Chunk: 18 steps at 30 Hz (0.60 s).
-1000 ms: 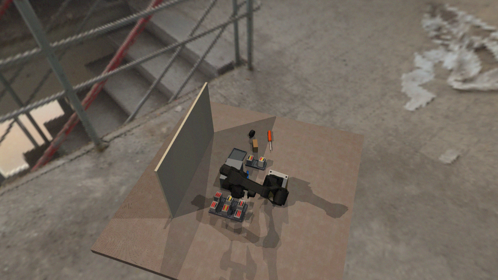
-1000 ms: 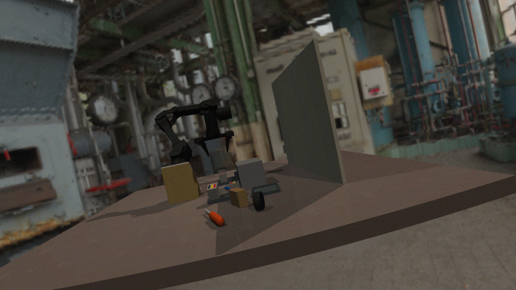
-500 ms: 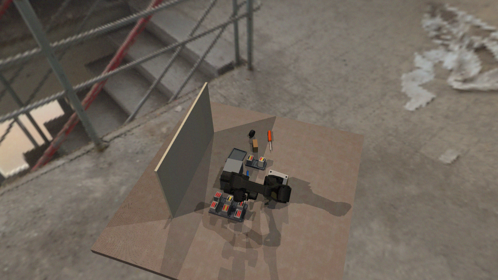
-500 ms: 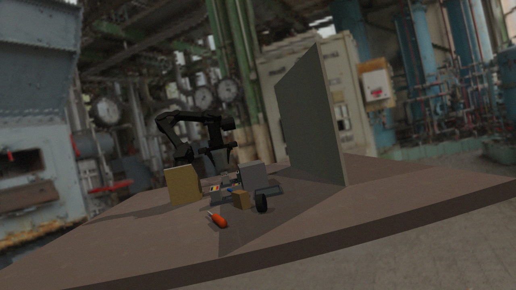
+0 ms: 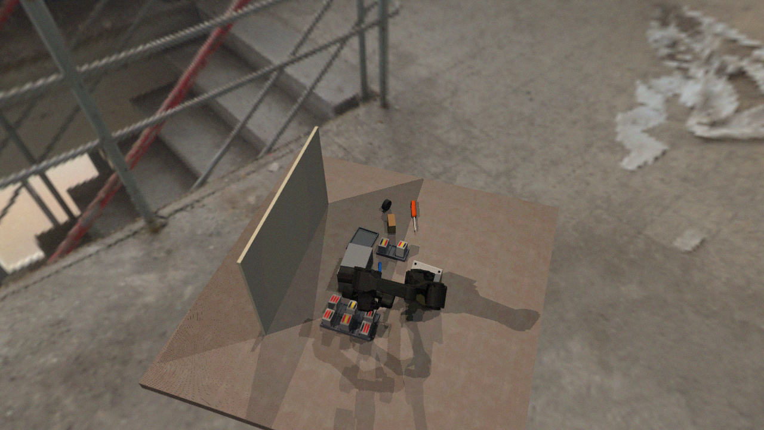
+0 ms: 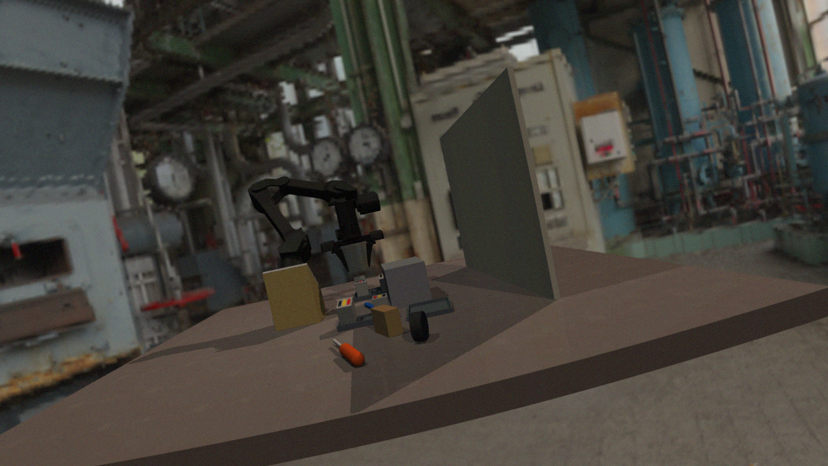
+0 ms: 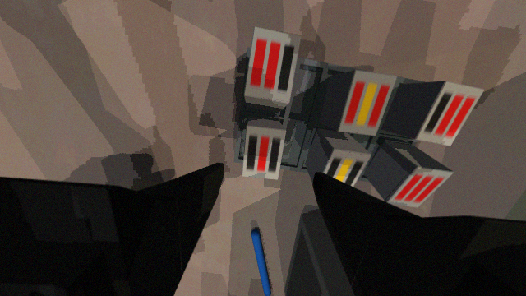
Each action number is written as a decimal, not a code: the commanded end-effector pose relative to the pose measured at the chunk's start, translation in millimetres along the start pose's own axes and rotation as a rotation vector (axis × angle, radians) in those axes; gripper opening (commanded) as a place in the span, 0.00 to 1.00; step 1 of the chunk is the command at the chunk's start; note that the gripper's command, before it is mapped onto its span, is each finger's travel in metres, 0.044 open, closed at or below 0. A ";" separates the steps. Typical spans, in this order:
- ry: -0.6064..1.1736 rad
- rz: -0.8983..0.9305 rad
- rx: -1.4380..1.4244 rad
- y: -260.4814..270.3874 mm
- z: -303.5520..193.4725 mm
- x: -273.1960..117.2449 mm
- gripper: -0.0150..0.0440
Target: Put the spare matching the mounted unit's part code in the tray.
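Observation:
My gripper (image 6: 358, 267) (image 7: 269, 173) is open and empty, pointing down above the near side of the six-spare rack (image 5: 341, 332) (image 7: 309, 63). In the wrist view the black-red-black spare (image 7: 263, 152) lies below, between the fingertips in the picture. Beside it are the red-red-black spare (image 7: 270, 62), the black-yellow-black spare (image 7: 345, 166), the red-yellow-red spare (image 7: 366, 103), the black-red-red spare (image 7: 449, 115) and the all-red spare (image 7: 420, 188). The mounted unit (image 5: 356, 255) (image 6: 406, 285) is a grey box; its printed back is hidden. The tray (image 5: 364, 236) (image 6: 431, 307) is empty.
A smaller rack (image 5: 392, 255) holds two spares. A blue pen (image 5: 379, 266) (image 7: 260, 259) lies by the unit. A yellow box (image 6: 292, 295), a brown block (image 5: 391, 223) (image 6: 386, 321), a black wheel (image 5: 386, 204) (image 6: 419, 326), a screwdriver (image 5: 413, 209) (image 6: 351, 354) and a tall panel (image 5: 290, 230) (image 6: 495, 185) stand around.

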<state>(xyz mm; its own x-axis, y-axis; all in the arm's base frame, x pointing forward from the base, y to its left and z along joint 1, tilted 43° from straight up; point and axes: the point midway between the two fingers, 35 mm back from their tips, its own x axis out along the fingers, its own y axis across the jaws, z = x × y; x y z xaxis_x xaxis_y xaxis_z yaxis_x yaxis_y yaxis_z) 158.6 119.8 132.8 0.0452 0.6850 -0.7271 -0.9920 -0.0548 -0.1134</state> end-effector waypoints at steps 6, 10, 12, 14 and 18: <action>0.007 0.012 0.009 -0.5 -3.1 15.8 0.76; 0.008 0.012 0.009 -1.0 -3.4 22.4 0.76; 0.009 0.012 0.009 -1.2 -3.5 25.7 0.76; 0.009 0.012 0.008 -1.3 -3.5 29.0 0.76; 0.009 0.012 0.008 -1.4 -3.5 35.5 0.76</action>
<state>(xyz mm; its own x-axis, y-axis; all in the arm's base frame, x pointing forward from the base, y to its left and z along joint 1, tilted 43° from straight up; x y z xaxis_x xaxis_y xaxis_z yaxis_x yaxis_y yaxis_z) 163.0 138.9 111.2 0.0458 0.6823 -0.7297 -0.9917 -0.0570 -0.1155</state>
